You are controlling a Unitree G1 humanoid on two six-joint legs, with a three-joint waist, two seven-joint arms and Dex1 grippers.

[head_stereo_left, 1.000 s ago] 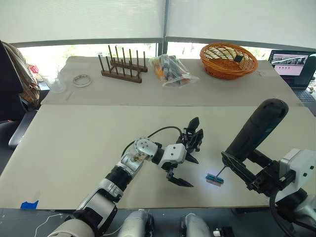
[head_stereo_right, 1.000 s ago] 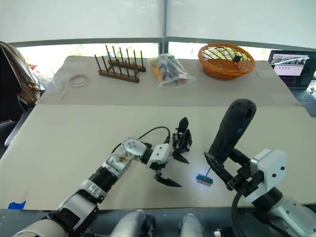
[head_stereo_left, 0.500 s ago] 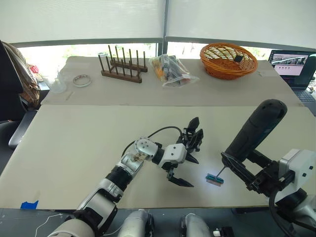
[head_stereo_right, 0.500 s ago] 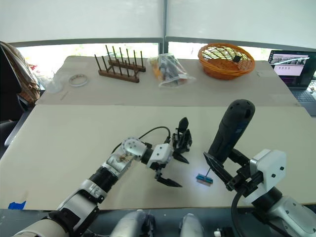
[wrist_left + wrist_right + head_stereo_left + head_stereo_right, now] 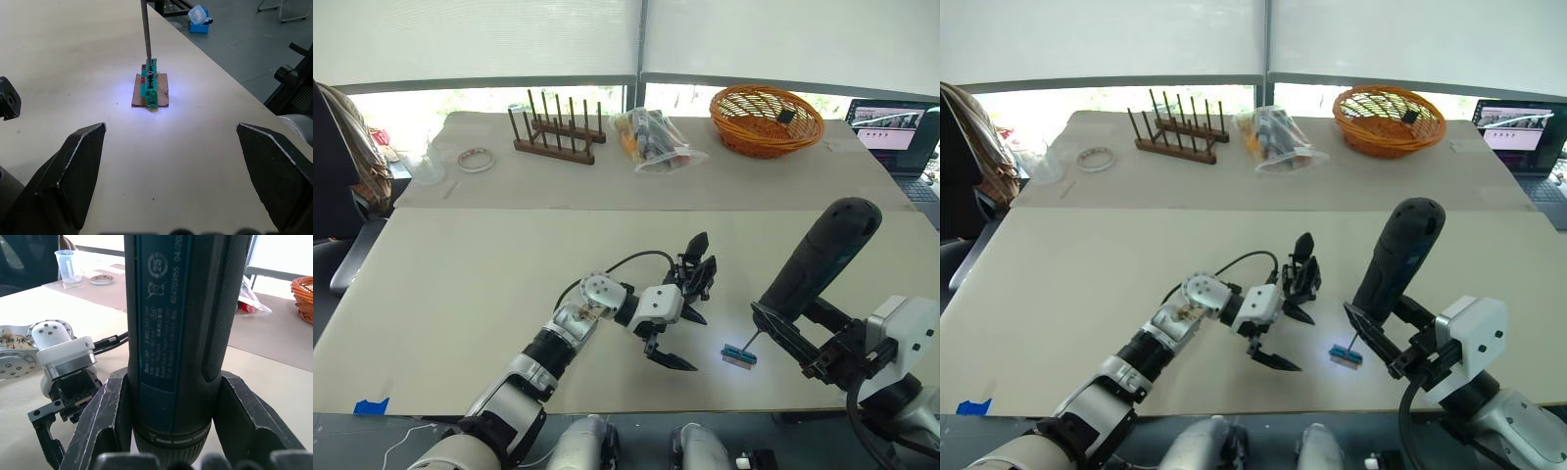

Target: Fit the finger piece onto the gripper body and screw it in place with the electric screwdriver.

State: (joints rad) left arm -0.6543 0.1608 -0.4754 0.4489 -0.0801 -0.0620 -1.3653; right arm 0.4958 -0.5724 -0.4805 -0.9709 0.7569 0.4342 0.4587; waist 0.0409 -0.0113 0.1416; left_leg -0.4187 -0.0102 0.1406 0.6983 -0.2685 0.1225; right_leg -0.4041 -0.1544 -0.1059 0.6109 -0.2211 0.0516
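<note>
Gripping the electric screwdriver [image 5: 822, 257], right gripper [image 5: 173, 431] sets its bit on green block [image 5: 739, 355]. Left gripper [image 5: 679, 338] spread wide, empty, beside gripper body [image 5: 697, 269] on table [image 5: 470, 284]. Orange basket [image 5: 766, 119] holds small dark item.

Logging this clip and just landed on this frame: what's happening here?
The right gripper holds an electric screwdriver upright, its bit resting on a small green block that is lit up on the table. The left gripper rests open on the table between that block and the gripper body, holding nothing. The gripper body stands beside it, untouched. No fastening on the body is under way yet.
</note>
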